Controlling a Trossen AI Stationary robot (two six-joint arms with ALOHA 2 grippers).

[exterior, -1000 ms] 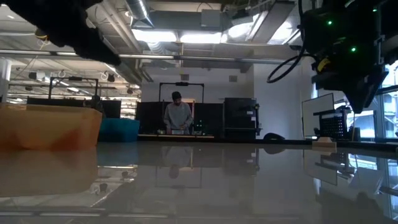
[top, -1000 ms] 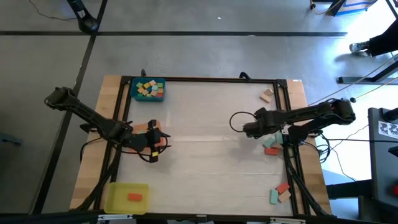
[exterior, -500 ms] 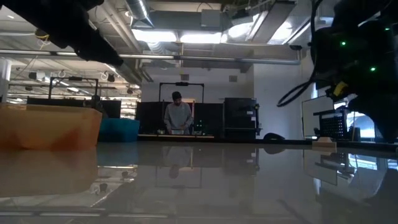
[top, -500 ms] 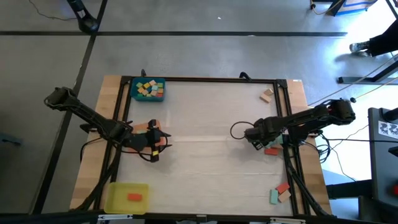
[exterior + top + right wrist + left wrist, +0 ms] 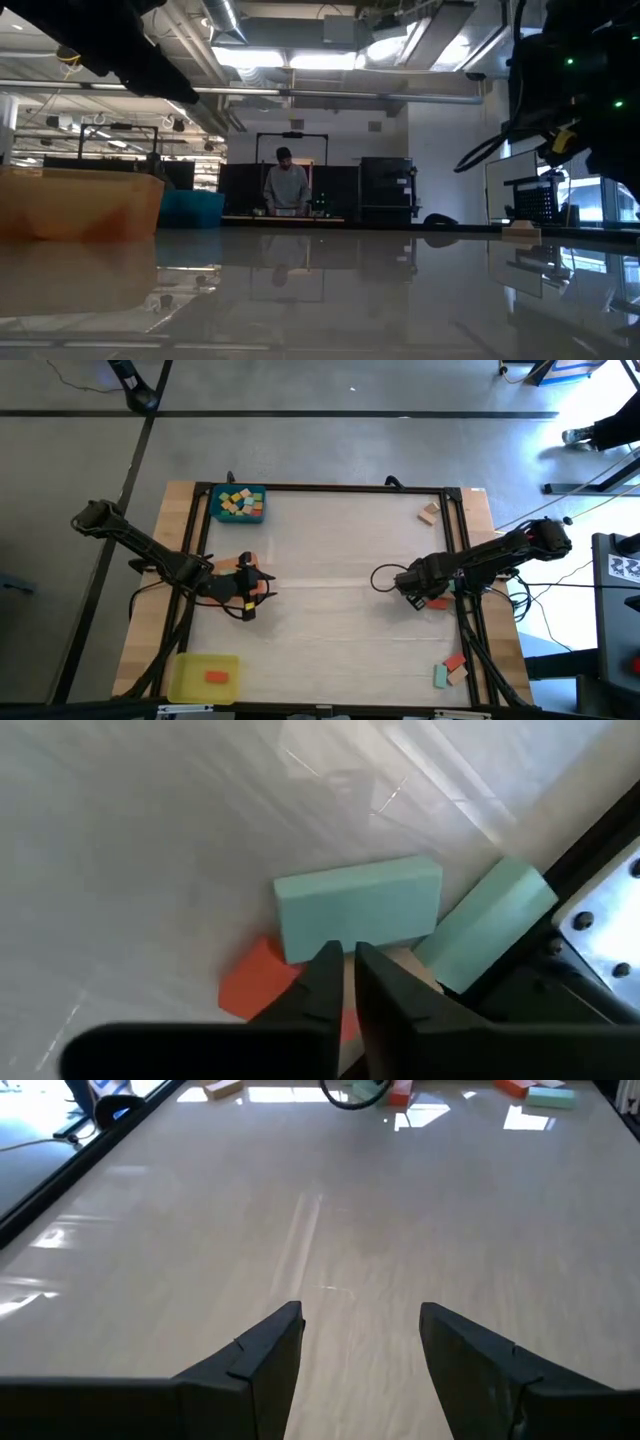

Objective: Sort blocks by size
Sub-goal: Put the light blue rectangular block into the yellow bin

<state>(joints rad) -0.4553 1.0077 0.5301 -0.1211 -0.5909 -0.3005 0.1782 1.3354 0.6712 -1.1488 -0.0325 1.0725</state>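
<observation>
At the table's right edge lies a cluster of blocks: a teal bar (image 5: 357,908), a second teal bar (image 5: 487,925), an orange-red block (image 5: 258,984) and a tan piece (image 5: 402,963). My right gripper (image 5: 348,960) (image 5: 413,596) points down over them. Its fingers are shut to a thin slit, with their tips at the first teal bar's near edge. At the left, my left gripper (image 5: 360,1325) (image 5: 252,582) hangs open over bare table by the orange tray (image 5: 80,205), with nothing between its fingers. My right gripper comes at the cluster from above, pointing steeply down, its fingertips (image 5: 330,965) over the long edge (image 5: 345,938) of the first teal bar. I cannot tell whether they touch it. Not all the blocks lie flat on the table.
A blue tray (image 5: 214,508) with several blocks stands at the far left. A yellow tray (image 5: 190,670) holding an orange block (image 5: 216,677) stands at the near left. More blocks (image 5: 452,670) lie at the near right and a tan one (image 5: 430,513) at the far right. A person (image 5: 287,188) stands beyond the table.
My right gripper has gone down and toward the table's near right, onto the cluster of blocks, and has tipped to point more steeply down. The blocks have not moved.
</observation>
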